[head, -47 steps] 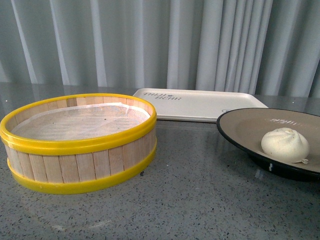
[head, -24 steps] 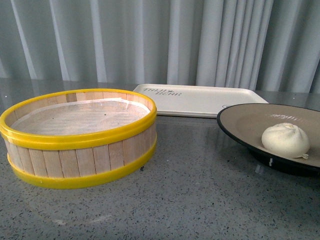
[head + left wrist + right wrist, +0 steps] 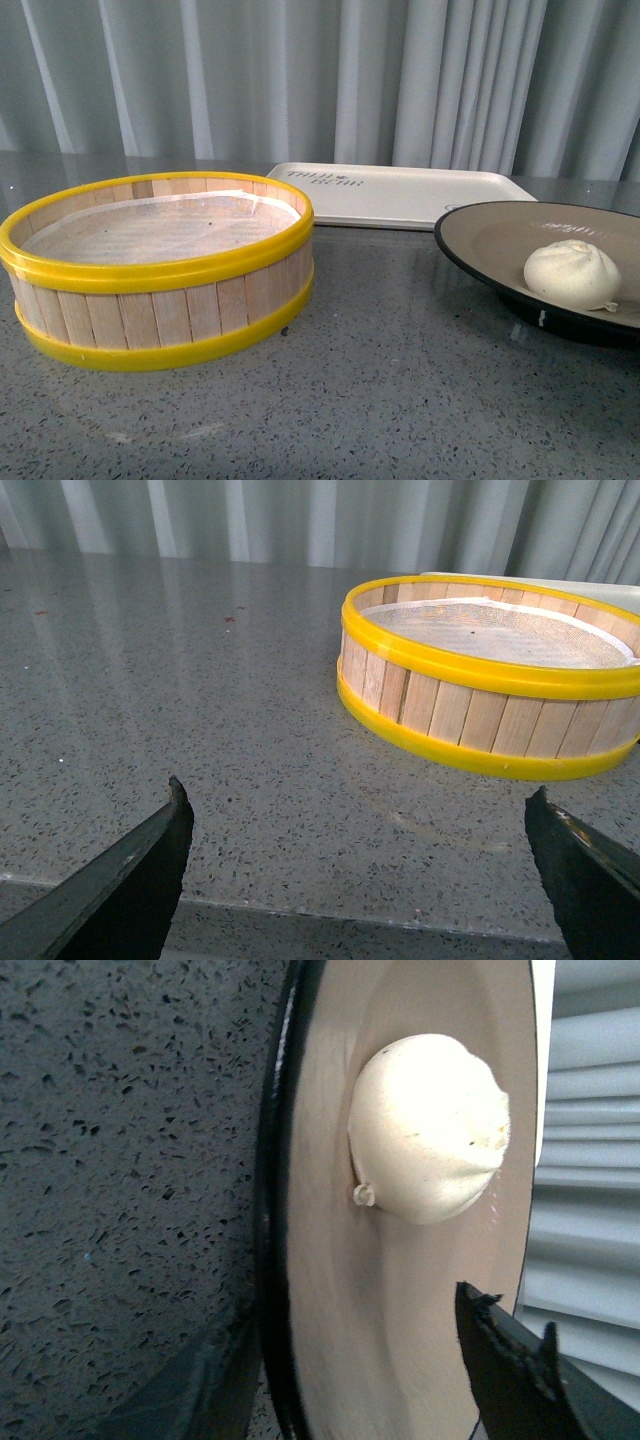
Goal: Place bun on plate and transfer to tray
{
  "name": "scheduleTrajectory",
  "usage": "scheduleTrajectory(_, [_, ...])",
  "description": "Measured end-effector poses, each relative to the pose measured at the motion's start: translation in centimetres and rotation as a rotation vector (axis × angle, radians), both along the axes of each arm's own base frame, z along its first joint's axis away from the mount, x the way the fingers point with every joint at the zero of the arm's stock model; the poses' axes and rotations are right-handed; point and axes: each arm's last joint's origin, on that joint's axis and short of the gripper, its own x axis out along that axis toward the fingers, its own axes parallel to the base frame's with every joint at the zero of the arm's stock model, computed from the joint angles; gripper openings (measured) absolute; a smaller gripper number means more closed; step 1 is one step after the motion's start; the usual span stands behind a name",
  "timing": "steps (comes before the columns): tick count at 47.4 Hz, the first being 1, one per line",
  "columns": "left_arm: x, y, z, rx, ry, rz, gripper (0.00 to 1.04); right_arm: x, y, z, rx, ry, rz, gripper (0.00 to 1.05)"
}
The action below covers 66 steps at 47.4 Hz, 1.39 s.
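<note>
The cream-white bun lies on the black-rimmed grey-beige plate at the right of the table. The off-white tray with dark lettering lies behind it, empty. Neither gripper shows in the front view. In the right wrist view the bun sits on the plate. My right gripper is open, with one finger over the plate's inside and the other blurred beyond its black rim. My left gripper is open and empty over bare table, short of the basket.
A wooden steamer basket with yellow rims and a paper liner stands at the left, empty; it also shows in the left wrist view. The table is grey speckled stone. Grey curtains hang behind it.
The whole scene sits a little higher in the front view than one second ago. Bun, plate, basket and tray keep their places relative to each other.
</note>
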Motion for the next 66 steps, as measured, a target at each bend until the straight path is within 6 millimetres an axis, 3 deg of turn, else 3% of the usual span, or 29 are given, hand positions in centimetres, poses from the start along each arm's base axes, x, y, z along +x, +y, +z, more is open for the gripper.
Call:
scheduleTrajectory(10, [0.0, 0.0, 0.0, 0.0, 0.0, 0.0, 0.98, 0.0, -0.6, -1.3, -0.019, 0.013, -0.003, 0.17])
scheduleTrajectory(15, [0.0, 0.0, 0.0, 0.0, 0.0, 0.0, 0.98, 0.1, -0.7, -0.9, -0.06, -0.029, 0.023, 0.03])
scheduleTrajectory(47, [0.0, 0.0, 0.0, 0.0, 0.0, 0.0, 0.98, -0.6, -0.9, 0.1, -0.289, -0.156, 0.157, 0.03])
scheduleTrajectory(55, [0.0, 0.0, 0.0, 0.0, 0.0, 0.0, 0.98, 0.7, -1.2, 1.5, -0.334, -0.218, 0.151, 0.03])
scheduleTrajectory(66, [0.0, 0.0, 0.0, 0.0, 0.0, 0.0, 0.98, 5.1, -2.2, 3.9, -0.291, -0.284, 0.144, 0.03])
